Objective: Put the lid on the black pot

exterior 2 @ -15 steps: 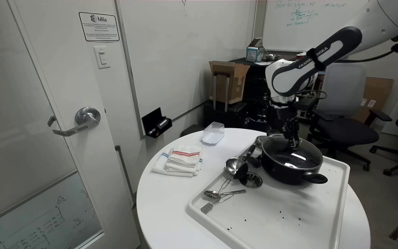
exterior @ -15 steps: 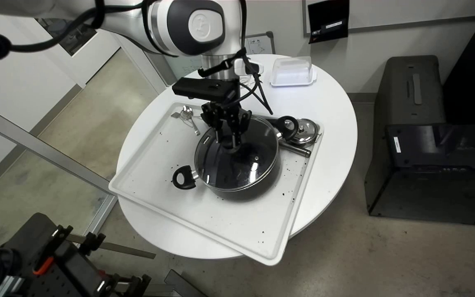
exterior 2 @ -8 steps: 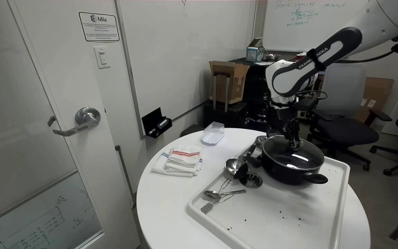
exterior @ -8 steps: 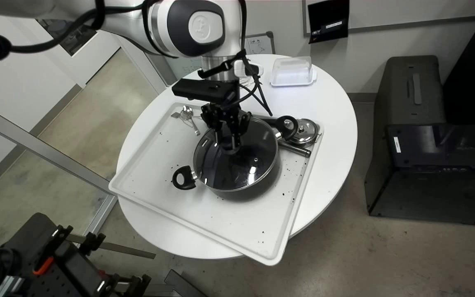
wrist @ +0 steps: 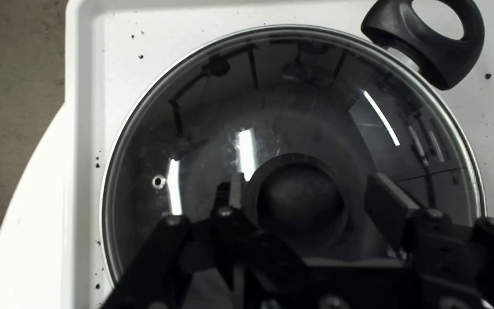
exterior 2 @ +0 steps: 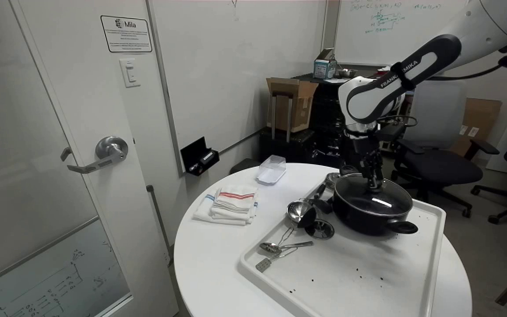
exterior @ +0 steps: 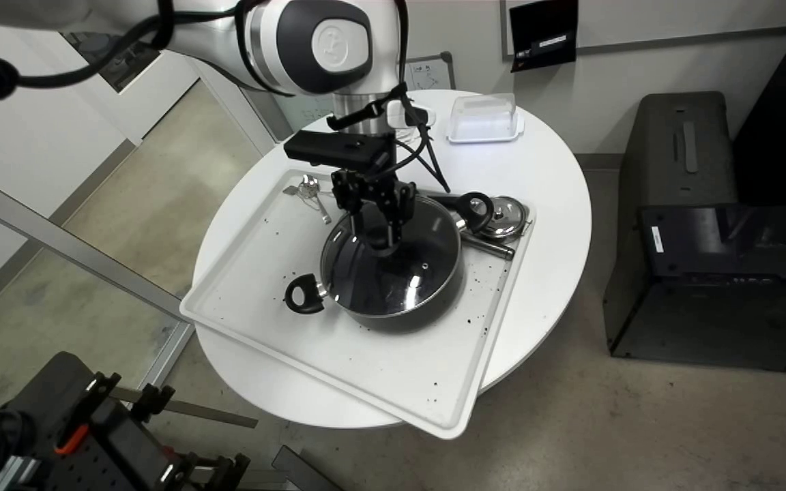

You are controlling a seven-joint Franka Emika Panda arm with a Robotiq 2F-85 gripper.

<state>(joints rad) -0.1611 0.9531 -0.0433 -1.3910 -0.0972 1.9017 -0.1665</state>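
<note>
Lid (exterior 2: 390, 196), glass: in an exterior view, resting on black pot (exterior 2: 359, 219), upon white tray (exterior 2: 337, 264); spoon (exterior 2: 270, 248) on same tray; folded towels (exterior 2: 230, 206) on worktop (exterior 2: 218, 255) near tray. In an exterior view: tray corner overhanging worktop edge; clear plastic box (exterior: 485, 123) on worktop, apart from tray. In wrist view: fingers (wrist: 386, 210) spread, one either side of lid's black knob (wrist: 300, 201).

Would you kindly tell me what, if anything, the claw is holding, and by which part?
Nothing is held: the claw is open, with the black knob of the lid between its jaws and a gap showing on each side in the wrist view.
</note>
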